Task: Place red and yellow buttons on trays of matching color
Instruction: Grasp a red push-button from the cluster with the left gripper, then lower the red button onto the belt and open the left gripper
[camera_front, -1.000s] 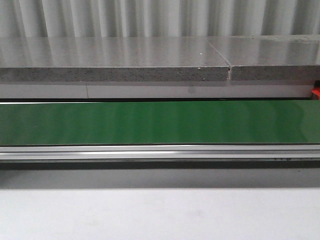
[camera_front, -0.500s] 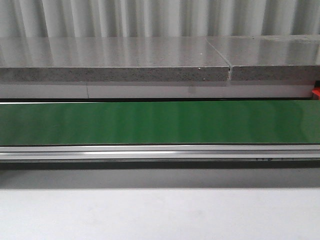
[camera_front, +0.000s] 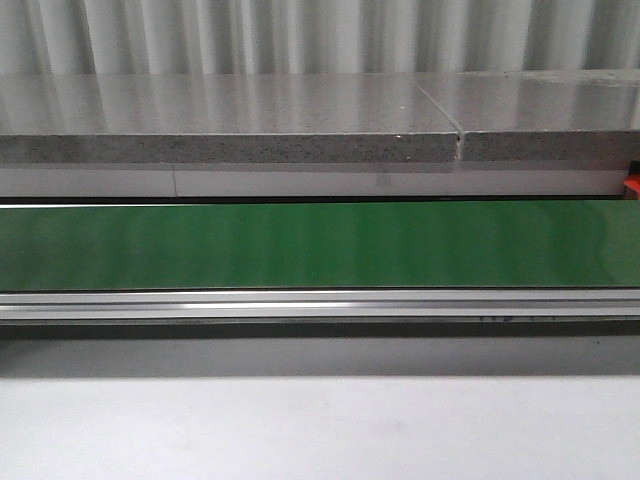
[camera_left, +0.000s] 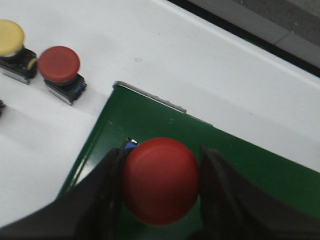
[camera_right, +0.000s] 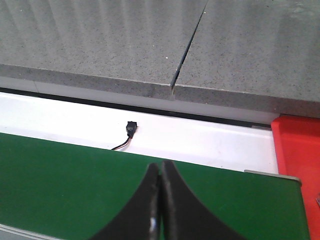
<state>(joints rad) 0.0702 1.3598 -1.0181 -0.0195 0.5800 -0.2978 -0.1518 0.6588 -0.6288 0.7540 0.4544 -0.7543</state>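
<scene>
In the left wrist view my left gripper (camera_left: 161, 167) is shut on a red button (camera_left: 160, 182), one finger on each side of its cap, above the end of the green belt (camera_left: 250, 170). Another red button (camera_left: 59, 65) and a yellow button (camera_left: 10, 37) stand on the white table beside the belt end. In the right wrist view my right gripper (camera_right: 161, 167) is shut and empty over the belt (camera_right: 60, 175). A corner of the red tray (camera_right: 297, 145) lies beyond the belt's far end. No yellow tray shows. Neither gripper shows in the front view.
The front view shows the bare green belt (camera_front: 320, 245) with its metal rail (camera_front: 320, 300), a grey stone ledge (camera_front: 230, 130) behind and white table in front. A small black plug on a wire (camera_right: 130, 129) lies on the white strip behind the belt.
Small marks under the belt rail at the right have shifted leftward. Nothing else in the front view has changed.
</scene>
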